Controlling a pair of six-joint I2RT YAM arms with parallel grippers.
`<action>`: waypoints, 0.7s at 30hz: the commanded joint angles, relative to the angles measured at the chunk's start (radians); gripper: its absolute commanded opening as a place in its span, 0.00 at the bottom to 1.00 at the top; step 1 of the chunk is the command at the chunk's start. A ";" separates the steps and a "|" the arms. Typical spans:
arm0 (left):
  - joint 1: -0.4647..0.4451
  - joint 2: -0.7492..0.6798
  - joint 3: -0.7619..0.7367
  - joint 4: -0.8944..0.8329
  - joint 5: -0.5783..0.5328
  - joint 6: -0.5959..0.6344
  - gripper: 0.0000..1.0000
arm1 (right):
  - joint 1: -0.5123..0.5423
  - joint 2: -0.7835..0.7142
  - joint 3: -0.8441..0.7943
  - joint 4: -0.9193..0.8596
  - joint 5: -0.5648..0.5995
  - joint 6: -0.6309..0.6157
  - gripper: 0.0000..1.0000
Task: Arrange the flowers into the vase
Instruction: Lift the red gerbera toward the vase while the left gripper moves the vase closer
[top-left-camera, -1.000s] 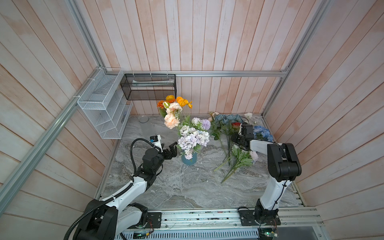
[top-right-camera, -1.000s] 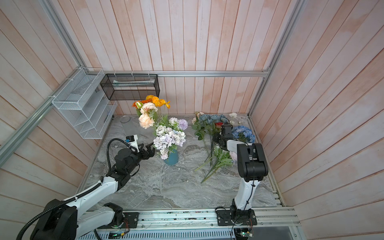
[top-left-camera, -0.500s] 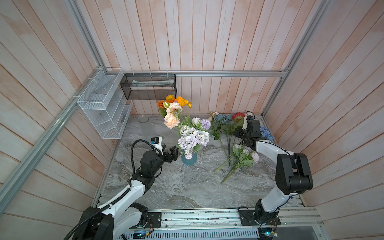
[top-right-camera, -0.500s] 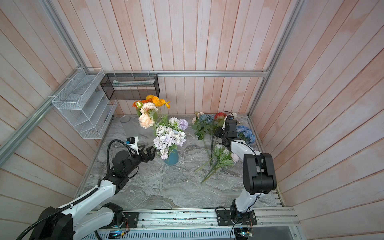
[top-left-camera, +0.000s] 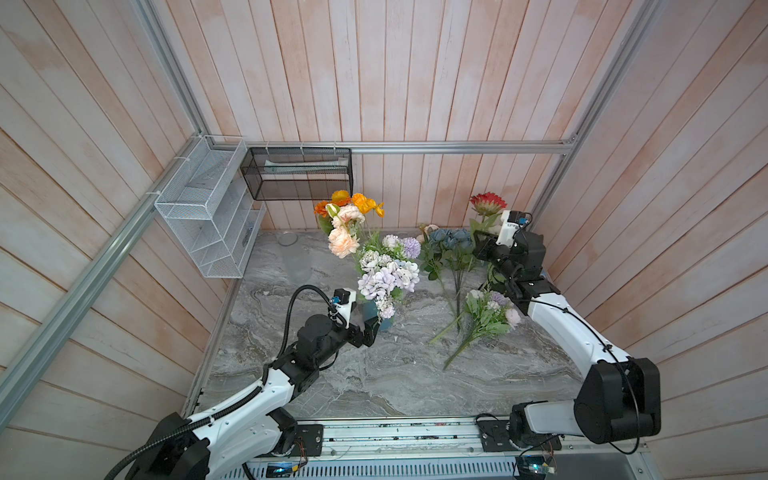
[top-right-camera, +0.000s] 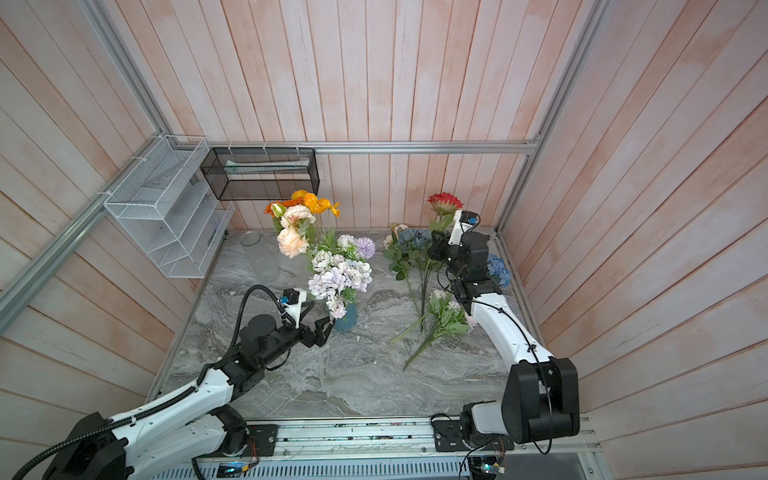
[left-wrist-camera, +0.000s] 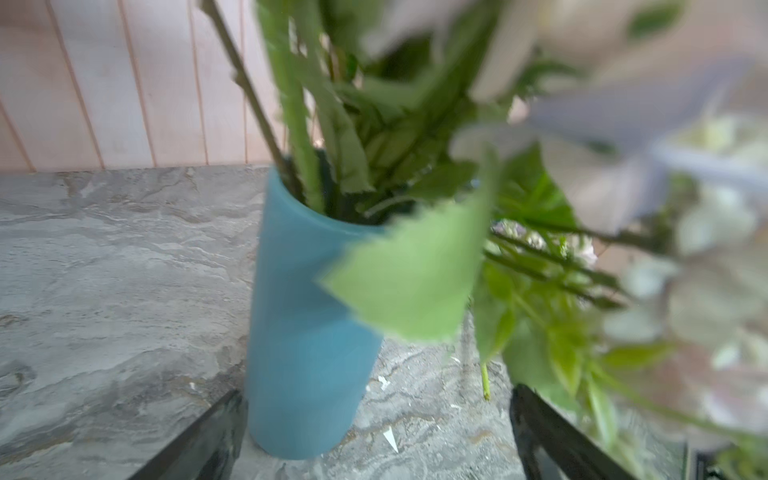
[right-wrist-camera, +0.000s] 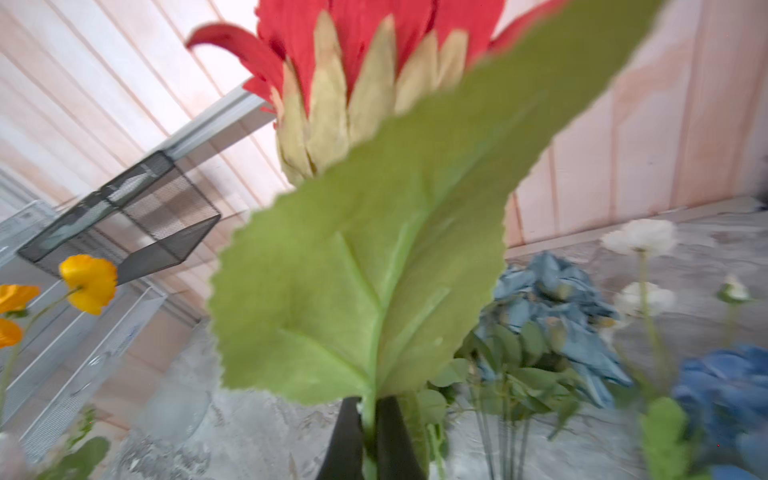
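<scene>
Red flower (right-wrist-camera: 374, 54), ragged petals and a serrated fabric leaf, is pinched by its thin green stem in the right gripper (right-wrist-camera: 368, 409), held above the veined grey table (left-wrist-camera: 104, 270), far right. Left gripper (left-wrist-camera: 374, 411) is spread wide around the smooth blue cylindrical vase (left-wrist-camera: 307, 332); contact unclear. Vase is packed with leafy stems. Blue hydrangea (right-wrist-camera: 552, 291) lies loose on the table.

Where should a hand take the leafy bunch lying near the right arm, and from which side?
Probably the bare lower stem, from above, jaws across it. The leafy bunch lies flat on the table; its heads and leaves are bulky and soft, the stem thin and clear.
</scene>
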 joint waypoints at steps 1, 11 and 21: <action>-0.047 0.033 0.030 0.044 -0.095 0.047 1.00 | 0.073 0.077 0.067 0.051 -0.022 -0.017 0.00; -0.151 0.009 0.017 0.071 -0.308 -0.065 1.00 | 0.200 0.269 0.157 0.280 -0.229 0.031 0.00; -0.030 0.003 0.097 0.109 -0.230 -0.143 1.00 | 0.266 0.184 0.012 0.438 -0.342 0.047 0.00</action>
